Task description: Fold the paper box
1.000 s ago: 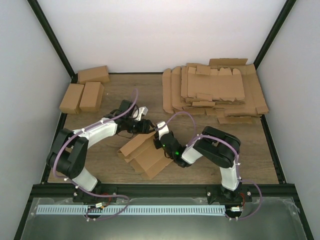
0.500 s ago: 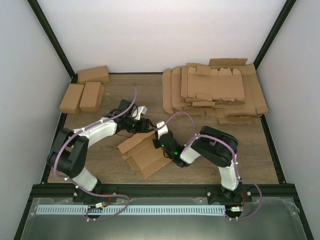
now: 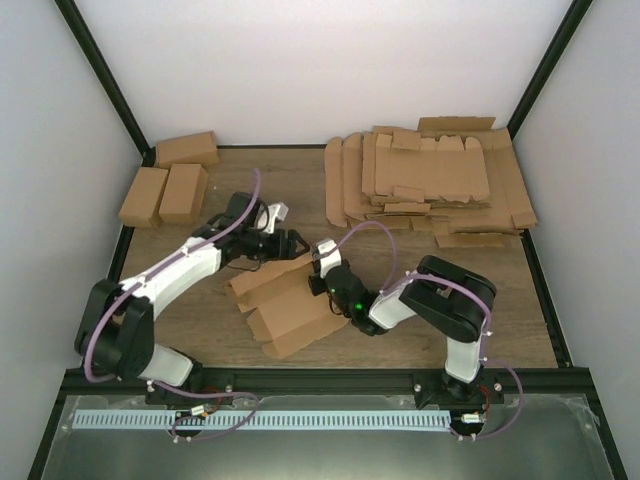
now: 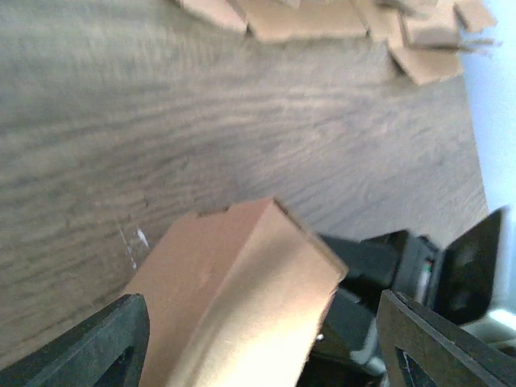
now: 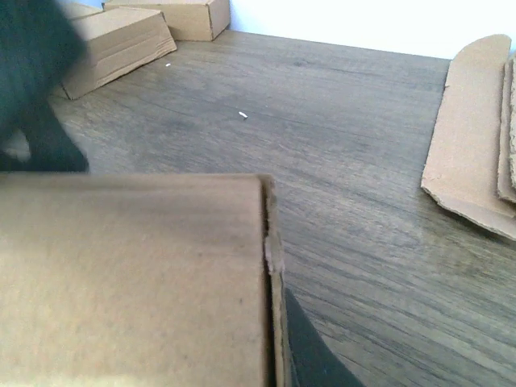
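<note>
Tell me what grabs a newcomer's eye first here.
A half-folded brown cardboard sheet lies mid-table, with the left gripper and right gripper meeting at its far edge. A stack of flat brown cardboard blanks fills the far right corner; three folded brown cartons sit far left.

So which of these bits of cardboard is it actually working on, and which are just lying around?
In the job:
the paper box, partly folded, mid-table
left fingers and right fingers, both at it

Just lying about:
three folded cartons, back left
the stack of flat blanks, back right
</note>
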`<action>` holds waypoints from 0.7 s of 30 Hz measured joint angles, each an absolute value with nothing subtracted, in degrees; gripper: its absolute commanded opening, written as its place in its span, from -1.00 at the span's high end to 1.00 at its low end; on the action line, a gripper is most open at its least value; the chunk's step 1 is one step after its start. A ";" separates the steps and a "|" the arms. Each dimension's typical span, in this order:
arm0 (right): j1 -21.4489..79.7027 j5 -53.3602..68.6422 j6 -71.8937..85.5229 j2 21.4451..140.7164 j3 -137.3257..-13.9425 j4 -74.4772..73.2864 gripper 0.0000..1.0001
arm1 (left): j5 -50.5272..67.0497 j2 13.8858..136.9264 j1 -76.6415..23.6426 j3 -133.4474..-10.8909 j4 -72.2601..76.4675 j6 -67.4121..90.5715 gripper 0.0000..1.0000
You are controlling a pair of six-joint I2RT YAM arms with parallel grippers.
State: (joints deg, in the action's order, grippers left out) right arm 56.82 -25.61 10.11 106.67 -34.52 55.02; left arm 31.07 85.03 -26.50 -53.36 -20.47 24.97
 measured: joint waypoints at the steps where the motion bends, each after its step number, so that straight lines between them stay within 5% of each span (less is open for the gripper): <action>1: 56.84 -25.41 10.07 106.19 -34.30 54.78 0.99 | 30.04 83.77 -26.50 -53.98 -21.15 24.88 -0.61; 14: 47.94 -24.27 31.11 91.09 -32.99 34.68 0.99 | 13.98 57.47 -26.48 -59.37 -33.71 25.36 -0.86; 21: 42.00 -22.98 48.16 86.37 -33.21 20.71 0.99 | 14.26 43.92 -26.50 -52.93 -35.55 31.40 -0.82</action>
